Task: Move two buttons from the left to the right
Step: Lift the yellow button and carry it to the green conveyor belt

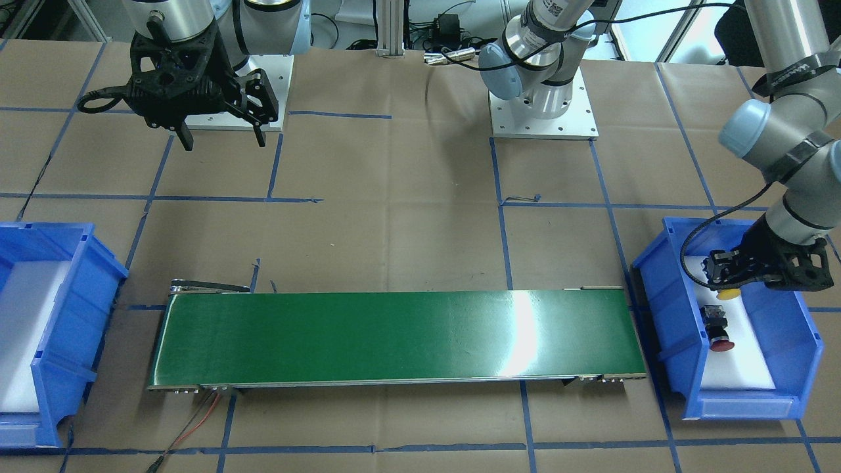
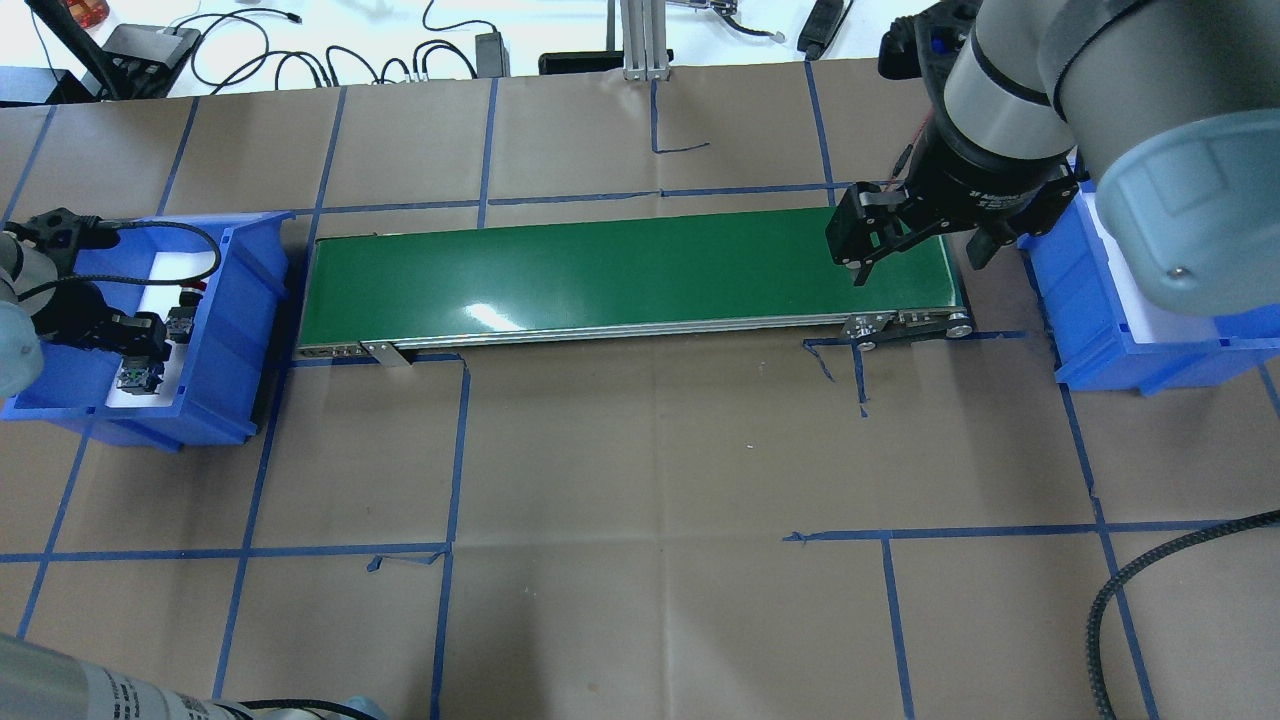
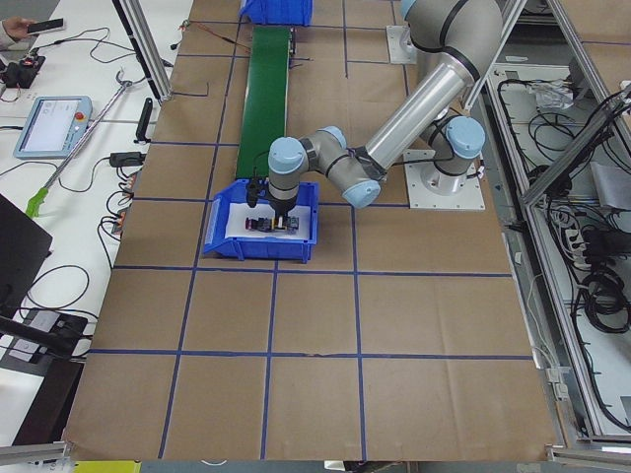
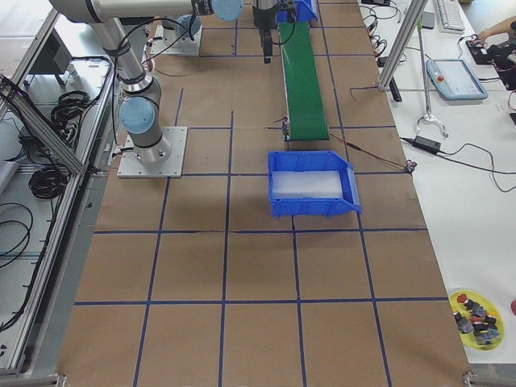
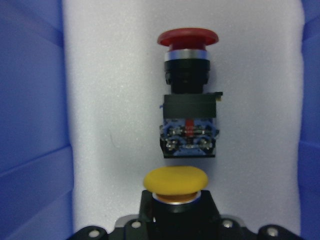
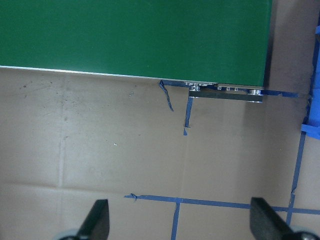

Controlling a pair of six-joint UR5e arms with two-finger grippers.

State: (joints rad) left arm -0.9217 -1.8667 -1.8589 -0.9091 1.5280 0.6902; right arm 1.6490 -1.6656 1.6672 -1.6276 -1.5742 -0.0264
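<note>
My left gripper [image 1: 728,274] is down inside the left blue bin [image 1: 677,315], shut on the yellow button [image 1: 728,293]. In the left wrist view its yellow cap [image 5: 176,181] sticks out from between the jaws. I cannot tell whether it is off the white foam. The red button [image 5: 187,90] lies on its side on the foam just beyond it, cap pointing away, and also shows in the front view [image 1: 719,328]. My right gripper [image 2: 862,255] is open and empty above the bare table beside the right end of the green conveyor belt [image 2: 620,270].
The right blue bin [image 2: 1100,330] with a white foam liner [image 4: 310,185] stands beyond the belt's right end. Blue tape lines cross the brown table. A yellow plate [image 4: 476,314] holding small parts lies on the far side table.
</note>
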